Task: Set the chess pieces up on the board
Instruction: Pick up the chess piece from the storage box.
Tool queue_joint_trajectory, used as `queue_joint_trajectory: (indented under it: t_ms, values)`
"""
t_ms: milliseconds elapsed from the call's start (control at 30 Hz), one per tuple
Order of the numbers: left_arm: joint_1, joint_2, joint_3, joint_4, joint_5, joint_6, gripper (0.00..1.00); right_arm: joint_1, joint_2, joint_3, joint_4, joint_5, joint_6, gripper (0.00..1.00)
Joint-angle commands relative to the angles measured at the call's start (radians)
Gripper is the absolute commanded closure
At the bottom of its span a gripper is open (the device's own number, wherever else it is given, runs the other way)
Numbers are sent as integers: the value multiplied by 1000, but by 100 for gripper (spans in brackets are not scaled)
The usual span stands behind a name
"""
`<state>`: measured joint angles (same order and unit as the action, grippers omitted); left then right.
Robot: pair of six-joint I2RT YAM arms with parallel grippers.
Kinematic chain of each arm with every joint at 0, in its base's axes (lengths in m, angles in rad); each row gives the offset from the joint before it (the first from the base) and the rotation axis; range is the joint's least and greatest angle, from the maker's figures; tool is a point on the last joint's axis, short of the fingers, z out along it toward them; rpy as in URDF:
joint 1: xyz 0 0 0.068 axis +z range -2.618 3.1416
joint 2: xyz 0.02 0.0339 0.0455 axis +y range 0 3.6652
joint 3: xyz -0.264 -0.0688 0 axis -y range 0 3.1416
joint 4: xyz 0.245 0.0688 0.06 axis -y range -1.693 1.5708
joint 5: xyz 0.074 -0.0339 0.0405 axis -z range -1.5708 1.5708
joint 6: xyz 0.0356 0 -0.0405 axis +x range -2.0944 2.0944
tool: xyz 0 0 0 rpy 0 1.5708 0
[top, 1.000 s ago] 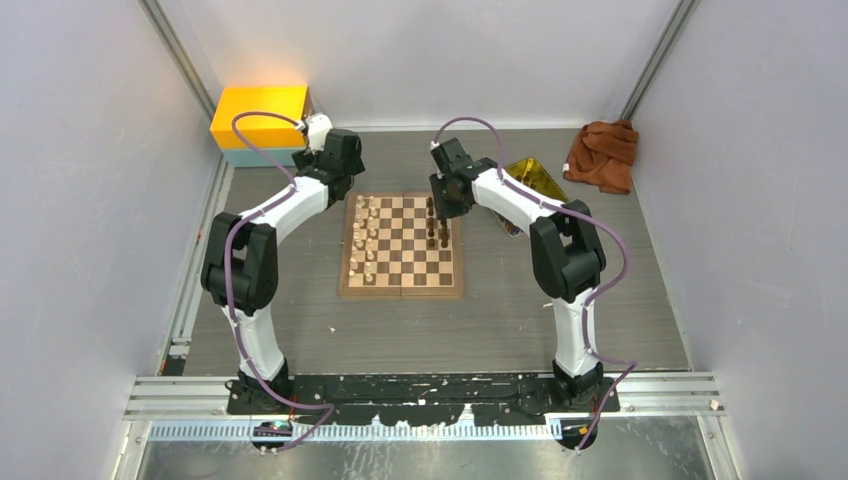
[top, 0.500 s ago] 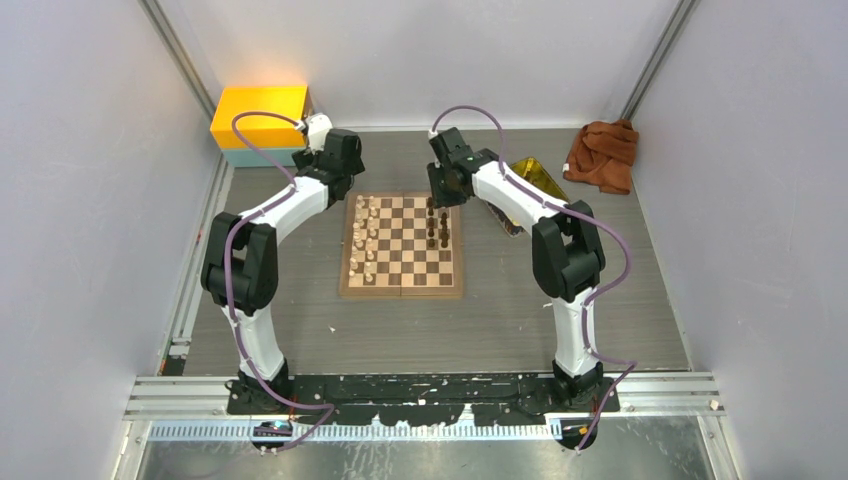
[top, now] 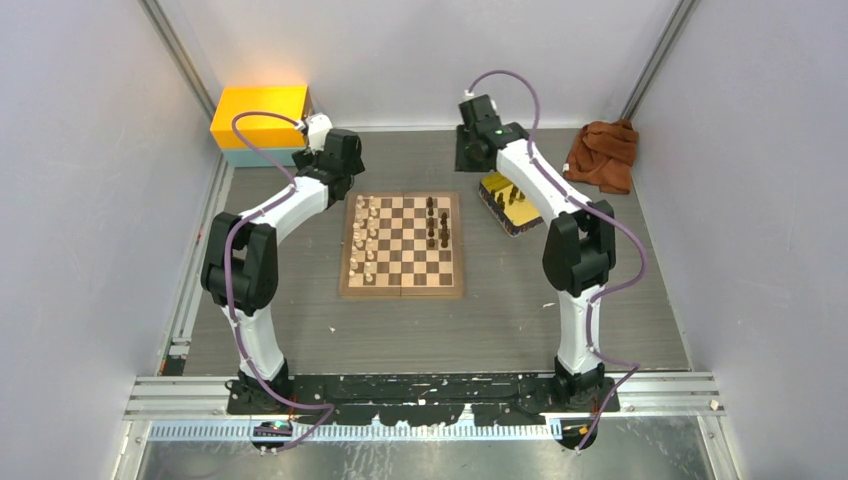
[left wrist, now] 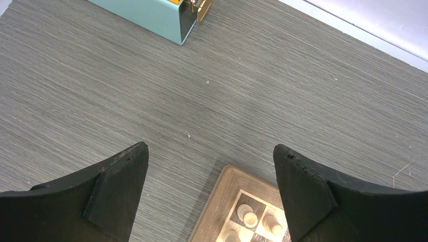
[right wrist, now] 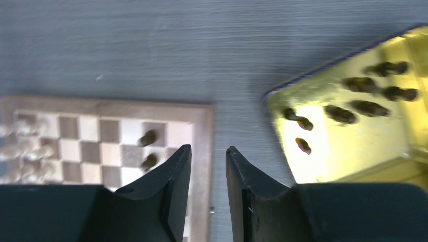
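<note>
The board (top: 402,290), a flat square wooden chessboard in brown checks, lay mid-table, with cream chess pieces (top: 366,240) along its left side and a few dark chess pieces (top: 437,228) at its far right. The right gripper (right wrist: 208,166), narrow-gapped and empty, had swung off the board toward the shiny yellow tray (right wrist: 343,151). That suggested a placement was done and another pickup was due. The left gripper (left wrist: 209,171) hung wide and empty over the far-left corner, with grey table (top: 400,330) open beyond.

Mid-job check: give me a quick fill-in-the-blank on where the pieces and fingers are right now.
In the top view, the cream chess pieces stand on the board's ____ side.
The tray holding loose dark chess pieces is ____ in colour.
The left fingers stand wide ____, gripping nothing.
Missing words: left; yellow; open.
</note>
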<state>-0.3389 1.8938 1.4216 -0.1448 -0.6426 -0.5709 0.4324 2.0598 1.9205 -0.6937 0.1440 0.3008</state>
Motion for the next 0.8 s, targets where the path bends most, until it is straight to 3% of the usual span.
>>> queue_joint_trajectory:
  t_ms: [0, 267, 767]
  values:
    - [7, -38, -1, 55, -14, -1, 6, -100, -35, 19, -32, 71, 52, 62]
    - [7, -33, 2, 54, -11, 2, 6, -198, -14, -54, -26, 71, 77, 62]
    - [9, -29, 0, 56, -12, 9, 6, -234, 38, -81, -31, 63, 93, 62]
